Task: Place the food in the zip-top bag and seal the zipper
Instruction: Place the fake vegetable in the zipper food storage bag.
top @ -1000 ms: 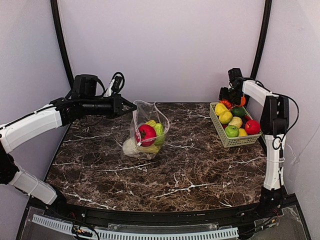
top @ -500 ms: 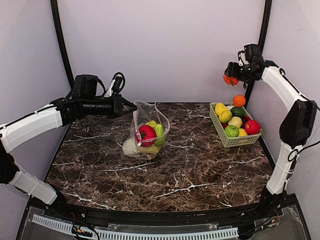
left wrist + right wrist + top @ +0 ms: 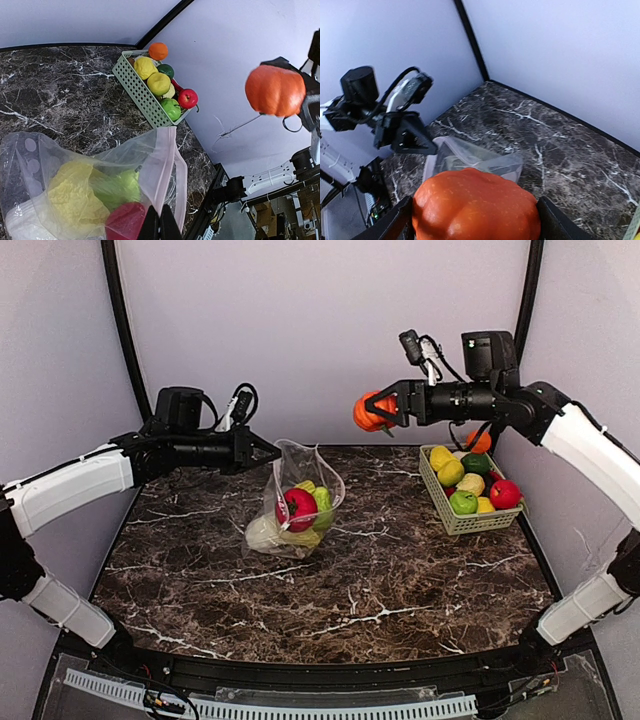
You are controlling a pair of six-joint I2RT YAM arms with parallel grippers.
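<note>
The clear dotted zip-top bag (image 3: 297, 502) stands open at the table's middle left, holding a yellow-white cabbage (image 3: 75, 192), a green pear (image 3: 117, 186) and a red apple (image 3: 298, 506). My left gripper (image 3: 268, 452) is shut on the bag's pink zipper strip (image 3: 161, 175) and holds the mouth up. My right gripper (image 3: 375, 412) is shut on an orange-red pumpkin (image 3: 476, 205), held in the air to the right of and above the bag mouth (image 3: 470, 157). The pumpkin also shows in the left wrist view (image 3: 275, 90).
A pale green mesh basket (image 3: 440, 502) at the back right holds several more fruits: yellow lemons (image 3: 447, 466), a green apple (image 3: 463, 502), a red apple (image 3: 505, 493) and an orange one (image 3: 479, 441). Dark marble table (image 3: 380, 580), purple walls behind.
My right arm has lifted the pumpkin out of the basket and swung it left, toward the bag. My left gripper and the bag have stayed put.
</note>
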